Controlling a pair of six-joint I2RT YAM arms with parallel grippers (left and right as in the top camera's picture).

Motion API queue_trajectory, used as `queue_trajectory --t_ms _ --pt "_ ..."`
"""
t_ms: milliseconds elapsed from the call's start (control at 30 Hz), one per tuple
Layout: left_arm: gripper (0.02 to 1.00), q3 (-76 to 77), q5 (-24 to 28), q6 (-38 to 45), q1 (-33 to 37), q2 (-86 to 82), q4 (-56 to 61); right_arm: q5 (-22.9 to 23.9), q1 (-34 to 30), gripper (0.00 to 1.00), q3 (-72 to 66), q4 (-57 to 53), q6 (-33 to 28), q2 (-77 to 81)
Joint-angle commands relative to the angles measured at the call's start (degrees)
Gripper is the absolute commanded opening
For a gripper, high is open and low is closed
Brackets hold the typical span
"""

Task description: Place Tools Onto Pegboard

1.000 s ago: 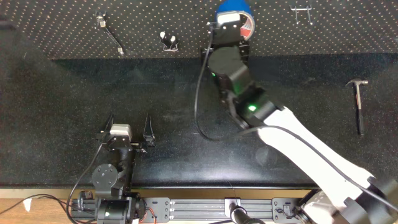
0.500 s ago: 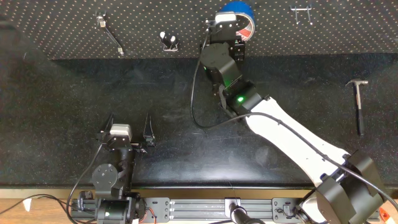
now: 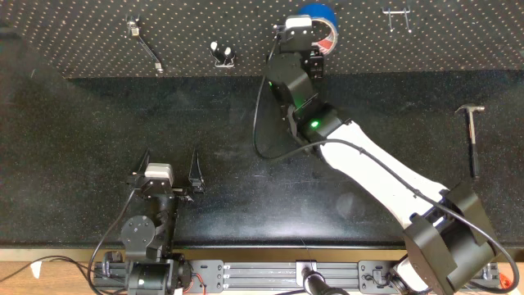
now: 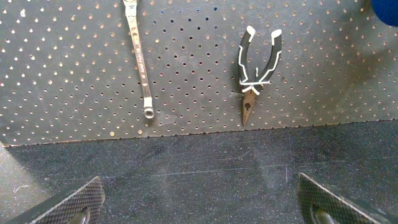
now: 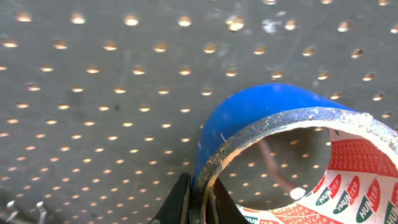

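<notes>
The blue tape roll with a grey cardboard core is up against the far black pegboard, right of centre, with its hole facing the board. The right gripper pinches the roll's wall from the near side. Any hook behind the roll is hidden. The left gripper hangs wide open and empty, near-left.

Pegboard behind table; on it wrench leftmost, pliers right of it, hooks far right; tape roll between, in right gripper; hammer on table, right side

Smooth blue tape roll — matt perforated pegboard.
</notes>
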Motion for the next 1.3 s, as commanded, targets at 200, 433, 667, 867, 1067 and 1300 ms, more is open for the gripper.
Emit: queue_trajectory --t_ms 200,433,667,867,1067,1300 --pt "0.996 -0.1 -0.2 0.3 -0.2 -0.5 -0.3 1.4 -1.2 0.075 0.4 2.3 0.2 0.9" --pt "0.996 -0.1 -0.2 0.3 -0.2 -0.5 -0.3 1.3 -1.2 0.294 0.4 3.5 0.3 1.8" --pt "0.996 -0.1 -0.2 0.3 -0.2 -0.5 -0.3 0.9 -1.2 0.842 0.4 3.5 0.3 1.8" --pt "0.996 -0.1 -0.2 0.3 -0.2 -0.5 -0.3 -2.2 -1.2 0.930 0.4 3.4 0.2 1.7" --pt "0.996 -0.1 -0.2 0.3 -0.2 -0.5 -0.3 -4.3 -1.2 0.934 0.4 -8.0 0.3 -2.6" --pt "0.996 -0.1 -0.2 0.3 -0.2 -0.5 -0.3 -9.8 -1.2 0.939 0.4 -27.1 0.3 -14.2"
